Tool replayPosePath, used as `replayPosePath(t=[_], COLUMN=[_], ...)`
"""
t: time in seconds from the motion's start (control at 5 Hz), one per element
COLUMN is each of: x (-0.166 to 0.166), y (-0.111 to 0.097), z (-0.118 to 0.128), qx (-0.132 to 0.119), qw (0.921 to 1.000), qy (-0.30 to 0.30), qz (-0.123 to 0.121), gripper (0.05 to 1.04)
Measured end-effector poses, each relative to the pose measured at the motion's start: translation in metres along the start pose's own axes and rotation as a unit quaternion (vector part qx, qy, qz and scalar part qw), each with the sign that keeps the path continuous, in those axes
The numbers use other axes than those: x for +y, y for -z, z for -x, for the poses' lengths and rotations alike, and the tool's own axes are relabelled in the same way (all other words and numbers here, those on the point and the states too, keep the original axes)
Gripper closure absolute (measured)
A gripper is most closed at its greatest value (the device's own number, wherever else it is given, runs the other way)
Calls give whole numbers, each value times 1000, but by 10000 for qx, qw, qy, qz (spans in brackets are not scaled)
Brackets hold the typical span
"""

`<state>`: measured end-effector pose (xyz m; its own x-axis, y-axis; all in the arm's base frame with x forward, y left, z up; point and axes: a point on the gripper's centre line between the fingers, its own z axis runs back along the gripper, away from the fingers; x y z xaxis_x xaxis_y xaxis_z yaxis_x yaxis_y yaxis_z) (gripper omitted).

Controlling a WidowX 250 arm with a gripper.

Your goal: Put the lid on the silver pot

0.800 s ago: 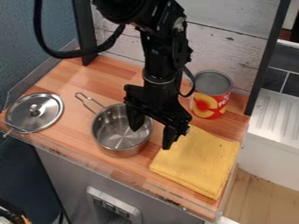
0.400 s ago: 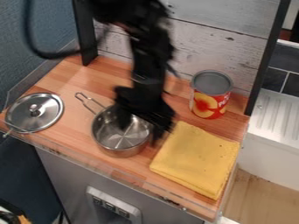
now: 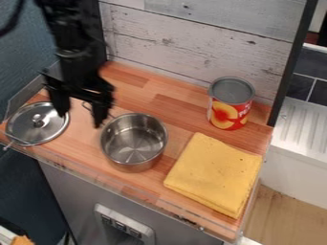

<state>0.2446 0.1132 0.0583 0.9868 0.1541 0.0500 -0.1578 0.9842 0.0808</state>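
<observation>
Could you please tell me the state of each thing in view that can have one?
Claw: open, holding nothing, near the lid.
Lid: off the pot, lying knob up.
Pot: uncovered, upright, with nothing visible inside.
Can: upright.
Cloth: folded, lying flat.

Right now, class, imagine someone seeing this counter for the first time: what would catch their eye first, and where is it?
Probably the folded yellow cloth, bright against the wood at the front right, with the red and yellow can standing behind it. Next, the black gripper hanging at the left, its fingers apart, between the silver lid and the open silver pot.
</observation>
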Motion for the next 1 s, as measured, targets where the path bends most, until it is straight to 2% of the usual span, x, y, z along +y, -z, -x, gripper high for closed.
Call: replayPosePath(t=[0.2,0.4,0.6,0.8,1.0], x=[40,79,97,105,107], y=[-2,21,38,61,67], z=[1,5,-2,-1,-3], qx=[-52,128,162,326,319], qw=[9995,9969,9952,9937,9930], qy=[-252,-731,-904,-1003,-1058], qz=[-202,-266,-351,-374,-424], gripper=[84,84,84,84,135])
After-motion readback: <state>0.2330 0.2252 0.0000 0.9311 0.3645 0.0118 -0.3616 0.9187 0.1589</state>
